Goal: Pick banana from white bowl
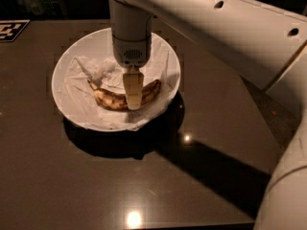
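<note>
The banana (109, 99), yellow with heavy brown speckles, lies curved in the middle of the white bowl (61, 73) on a crumpled white paper napkin (91, 67). My gripper (133, 96) hangs straight down from the white arm into the bowl. It sits at the banana's middle and hides that part of it. The banana's two ends show on either side of the gripper.
The bowl stands on a dark glossy table (96, 176). A black-and-white marker tag (10, 30) lies at the far left corner. The table's right edge (261, 102) runs diagonally, with floor beyond. The thick white arm (230, 28) spans the upper right.
</note>
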Robot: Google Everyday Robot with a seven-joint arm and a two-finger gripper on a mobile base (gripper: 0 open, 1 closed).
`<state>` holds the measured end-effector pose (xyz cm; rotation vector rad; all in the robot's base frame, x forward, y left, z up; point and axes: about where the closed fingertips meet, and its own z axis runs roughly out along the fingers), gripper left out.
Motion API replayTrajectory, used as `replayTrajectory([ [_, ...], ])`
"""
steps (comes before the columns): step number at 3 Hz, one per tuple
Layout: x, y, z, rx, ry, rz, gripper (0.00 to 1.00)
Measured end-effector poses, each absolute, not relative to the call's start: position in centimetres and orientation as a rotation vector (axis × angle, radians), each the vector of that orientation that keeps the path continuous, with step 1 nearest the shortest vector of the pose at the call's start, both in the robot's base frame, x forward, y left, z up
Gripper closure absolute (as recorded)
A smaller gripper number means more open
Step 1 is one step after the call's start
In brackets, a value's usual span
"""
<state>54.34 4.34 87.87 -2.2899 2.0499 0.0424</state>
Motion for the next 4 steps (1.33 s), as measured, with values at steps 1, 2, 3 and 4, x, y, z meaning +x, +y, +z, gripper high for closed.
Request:
replayTrajectory([
  [1, 54.3, 4.7, 86.1, -2.337, 2.051, 0.059, 0.3],
  [2, 54.2, 5.0, 84.4, -2.391, 2.044, 0.073, 0.48],
  [3, 54.2, 5.0, 84.4, -2.391, 2.044, 0.073, 0.71],
  [4, 54.2, 5.0, 84.4, -2.391, 2.044, 0.073, 0.95],
])
